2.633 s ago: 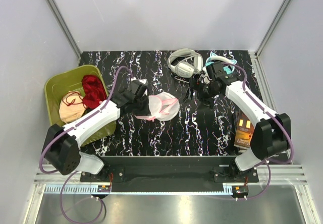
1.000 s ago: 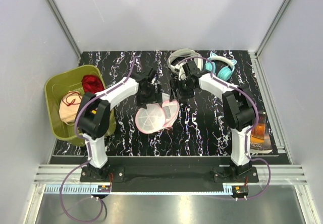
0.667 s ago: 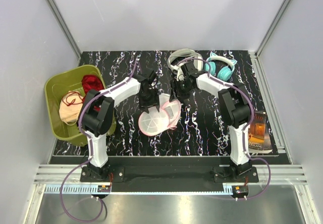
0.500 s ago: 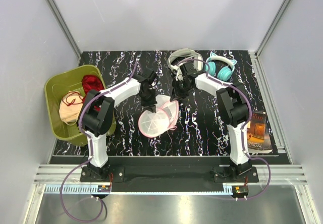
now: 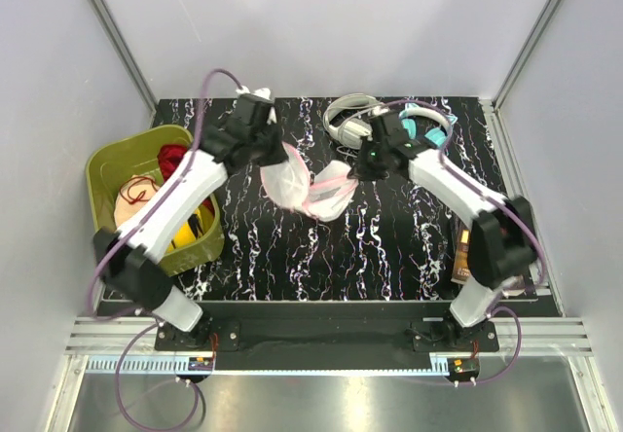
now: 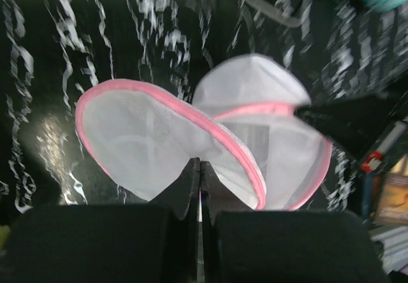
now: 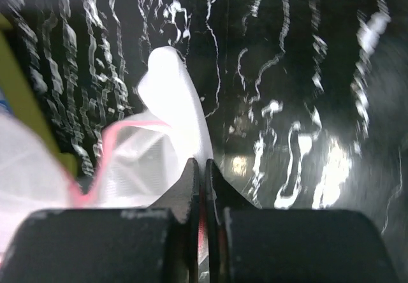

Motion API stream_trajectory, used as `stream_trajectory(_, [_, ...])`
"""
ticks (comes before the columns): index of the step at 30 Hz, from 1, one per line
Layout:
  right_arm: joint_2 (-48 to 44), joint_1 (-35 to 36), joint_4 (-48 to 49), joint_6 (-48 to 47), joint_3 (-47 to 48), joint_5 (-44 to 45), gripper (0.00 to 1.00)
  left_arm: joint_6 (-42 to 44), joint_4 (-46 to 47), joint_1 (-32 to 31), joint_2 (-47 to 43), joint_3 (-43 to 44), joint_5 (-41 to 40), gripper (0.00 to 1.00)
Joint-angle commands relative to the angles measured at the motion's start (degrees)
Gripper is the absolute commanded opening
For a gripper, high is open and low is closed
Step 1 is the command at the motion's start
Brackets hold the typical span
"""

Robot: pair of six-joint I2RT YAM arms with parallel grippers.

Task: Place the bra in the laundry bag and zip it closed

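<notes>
Above the black marbled table [image 5: 389,247], left gripper [image 6: 199,165] and right gripper [image 7: 202,163] pinch the round white pink-trimmed mesh laundry bag [image 5: 307,191] tight; slack mesh could slip free.

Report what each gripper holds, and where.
Both hold the bag: the left gripper pinches the pink rim of one half, the right gripper the mesh edge of the other.

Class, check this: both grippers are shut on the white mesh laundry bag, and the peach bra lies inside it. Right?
No. The bra lies in the olive-green basket, not the laundry bag; the top external view shows it. The left gripper and right gripper are shut on the bag.
</notes>
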Motion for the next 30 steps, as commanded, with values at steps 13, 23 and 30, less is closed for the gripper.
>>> stream_trajectory(13, [-27.0, 0.6, 5.8, 21.4, -36.8, -8.3, 0.59, -5.3, 11.8, 1.7, -26.6, -36.0, 0.4, 0.13])
stream_trajectory(23, [-28.0, 0.7, 0.2, -2.4, -29.1, -14.7, 0.77, -7.0, 5.6, -1.9, -42.0, -38.6, 2.0, 0.61])
stream_trajectory(30, [-7.0, 0.8, 0.2, -10.4, -14.4, -12.7, 0.5, -7.0, 2.4, -2.2, -17.4, -24.5, 6.4, 0.99])
